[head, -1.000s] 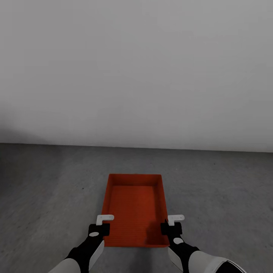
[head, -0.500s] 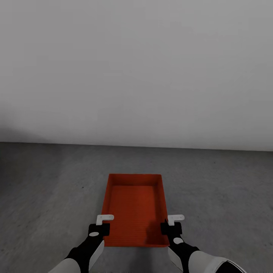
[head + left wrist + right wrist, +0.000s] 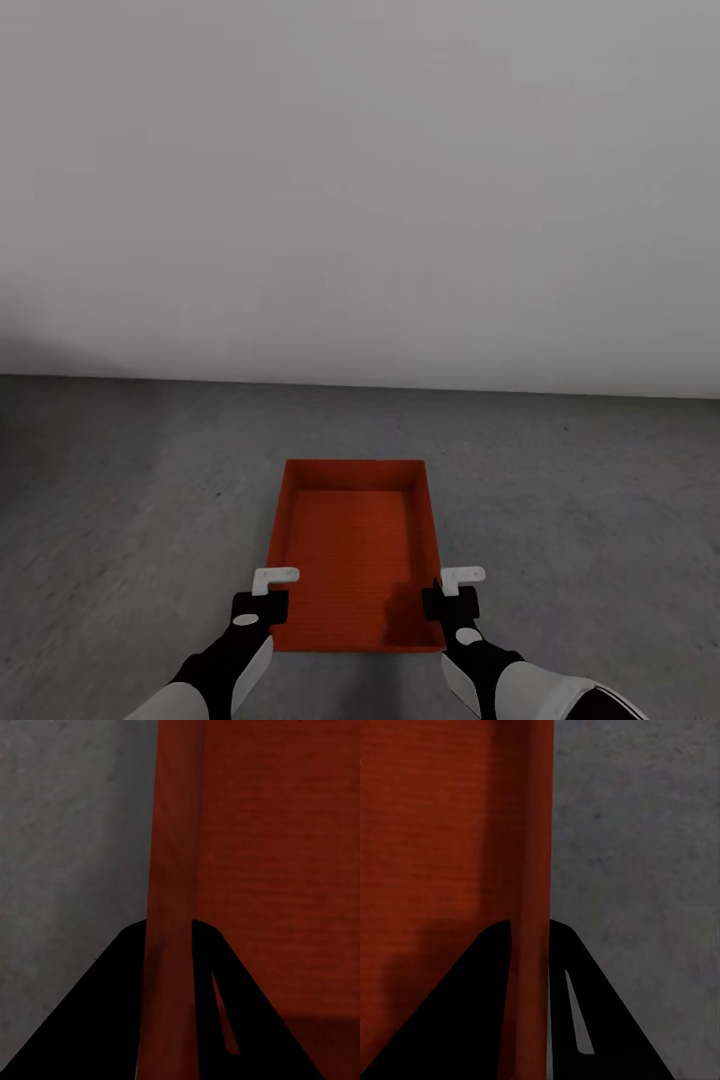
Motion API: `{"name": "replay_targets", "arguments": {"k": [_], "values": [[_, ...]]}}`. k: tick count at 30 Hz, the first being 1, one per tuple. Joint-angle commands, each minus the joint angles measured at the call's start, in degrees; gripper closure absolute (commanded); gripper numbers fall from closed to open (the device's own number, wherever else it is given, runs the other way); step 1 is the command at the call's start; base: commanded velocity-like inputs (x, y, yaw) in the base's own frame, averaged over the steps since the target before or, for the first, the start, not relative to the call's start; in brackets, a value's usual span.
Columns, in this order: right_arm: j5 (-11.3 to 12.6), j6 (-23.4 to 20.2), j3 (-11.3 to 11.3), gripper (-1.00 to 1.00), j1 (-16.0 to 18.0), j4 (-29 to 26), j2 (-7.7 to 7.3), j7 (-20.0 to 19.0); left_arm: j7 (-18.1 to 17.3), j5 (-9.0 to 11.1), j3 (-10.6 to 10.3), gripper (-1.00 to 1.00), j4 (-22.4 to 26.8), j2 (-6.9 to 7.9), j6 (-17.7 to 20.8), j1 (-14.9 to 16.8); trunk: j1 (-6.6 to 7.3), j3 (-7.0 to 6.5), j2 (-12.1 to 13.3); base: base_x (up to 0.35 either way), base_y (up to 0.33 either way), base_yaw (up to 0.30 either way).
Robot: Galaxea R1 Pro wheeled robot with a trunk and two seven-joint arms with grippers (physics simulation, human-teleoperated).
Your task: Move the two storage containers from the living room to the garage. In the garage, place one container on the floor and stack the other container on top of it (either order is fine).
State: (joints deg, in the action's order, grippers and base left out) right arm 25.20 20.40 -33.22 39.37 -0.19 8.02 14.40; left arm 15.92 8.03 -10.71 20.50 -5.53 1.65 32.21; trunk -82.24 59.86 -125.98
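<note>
One orange-red storage container point(image 3: 355, 550), open-topped and empty, sits low over the dark grey garage floor point(image 3: 120, 480) straight ahead of me. My left gripper point(image 3: 268, 595) is shut on its left side wall near the close corner. My right gripper point(image 3: 450, 592) is shut on the right side wall opposite. In the left wrist view the thin red wall point(image 3: 174, 870) runs between the two dark fingers of the left gripper point(image 3: 169, 928). In the right wrist view the wall point(image 3: 534, 855) likewise passes between the fingers of the right gripper point(image 3: 529, 924). Whether the container rests on the floor I cannot tell.
A plain white-grey wall point(image 3: 360, 200) stands a short way beyond the container. Bare concrete-like floor spreads to the left point(image 3: 100, 560) and right point(image 3: 600, 540) of it.
</note>
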Motion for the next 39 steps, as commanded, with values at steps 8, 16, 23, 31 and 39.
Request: {"name": "replay_targets", "arguments": {"k": [8, 16, 23, 31, 39], "values": [[0.00, -0.02, 0.49, 1.00, 0.01, 0.10, -0.10, 0.11, 0.43, 0.38, -0.21, 1.00, 0.32, -0.40, 0.18, 0.05, 0.01, 0.05, -0.02, 0.000, 0.000, 0.000], [-1.49, -0.06, 1.15, 1.00, 0.00, 0.10, -0.21, 0.11, 0.43, -0.04, 0.28, 1.00, 0.16, -0.58, 0.19, 0.05, 0.01, 0.09, -0.02, 0.000, 0.000, 0.000], [-4.58, -0.17, 3.99, 1.00, 0.01, 0.10, -0.18, 0.33, 0.43, -0.39, 0.77, 1.00, -0.03, -0.66, 0.19, 0.05, 0.01, 0.60, -0.02, 0.000, 0.000, 0.000], [0.29, -0.11, 1.05, 1.00, 0.01, 0.10, -0.19, 0.54, 0.43, -0.91, 4.21, 1.00, 0.77, -0.71, 0.20, 0.05, 0.01, 1.33, -0.02, 0.000, 0.000, 0.000], [0.29, -0.10, 1.05, 1.00, 0.01, 0.10, -0.18, 0.54, 0.44, -0.91, 4.21, 1.00, 0.77, -0.71, 0.20, 0.05, 0.01, 1.97, -0.02, 0.000, 0.000, 0.000]]}}
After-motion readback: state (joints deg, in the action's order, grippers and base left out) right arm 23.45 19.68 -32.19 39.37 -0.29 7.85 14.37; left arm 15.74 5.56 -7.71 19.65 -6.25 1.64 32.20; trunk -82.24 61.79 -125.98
